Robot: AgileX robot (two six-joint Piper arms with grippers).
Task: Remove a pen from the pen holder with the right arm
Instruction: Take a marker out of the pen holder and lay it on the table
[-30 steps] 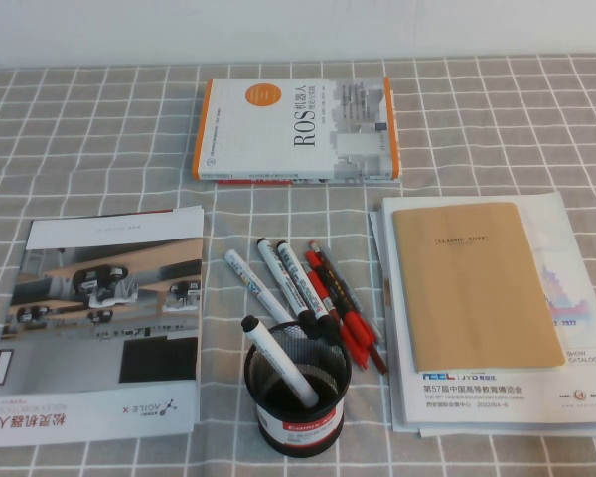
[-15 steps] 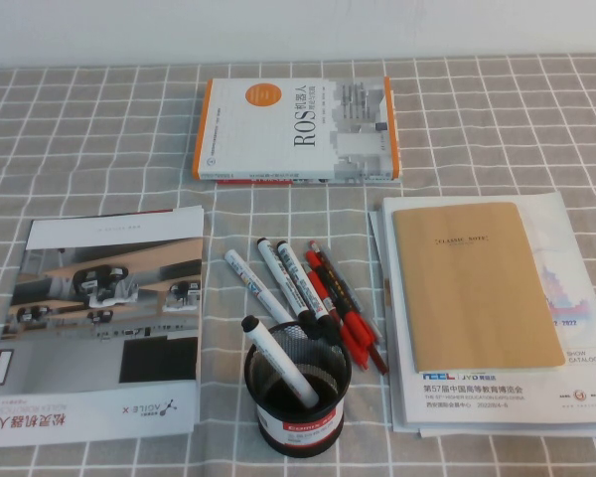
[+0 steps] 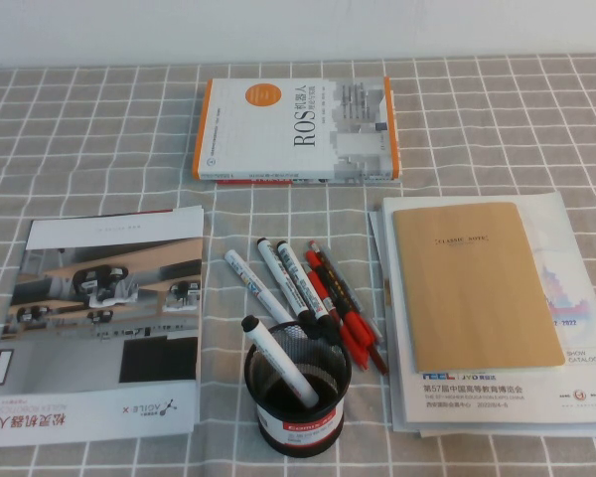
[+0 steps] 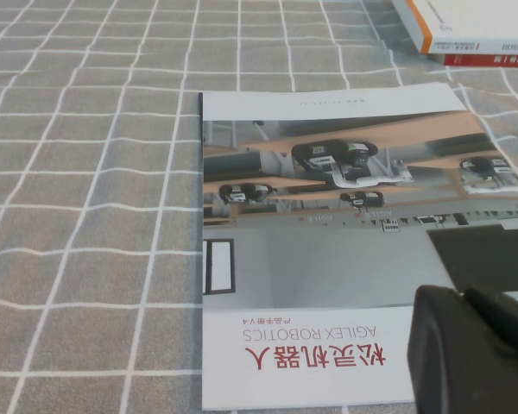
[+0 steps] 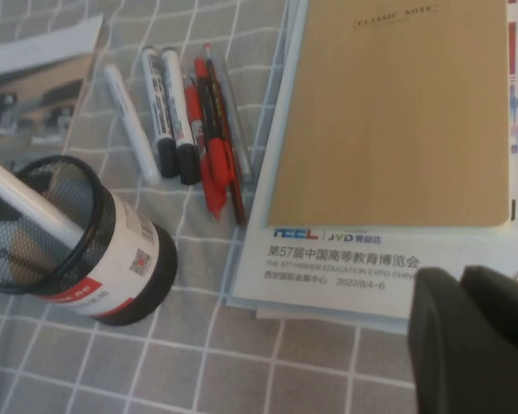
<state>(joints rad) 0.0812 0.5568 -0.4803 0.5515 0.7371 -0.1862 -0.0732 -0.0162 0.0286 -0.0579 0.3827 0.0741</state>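
Poised right gripper (image 5: 462,280), shut and empty, short of the expo catalogues (image 5: 328,263), apart from the mesh pen holder (image 5: 131,259); had yet to reach the white marker (image 5: 26,207) leaning inside. Parked left gripper (image 4: 464,297), shut, short of the AgileX brochure (image 4: 328,267).

This looks like an office or study desk. A counter (image 3: 99,129) under grey checked cloth carries a ROS robotics book (image 3: 296,129) at upper centre and an AgileX brochure (image 3: 104,328) at lower left. At right, a tan notebook (image 3: 472,283) lies on expo catalogues (image 3: 497,397). At lower centre a mesh pen holder (image 3: 298,417) holds a marker (image 3: 278,363), with loose pens (image 3: 308,283) just behind it.
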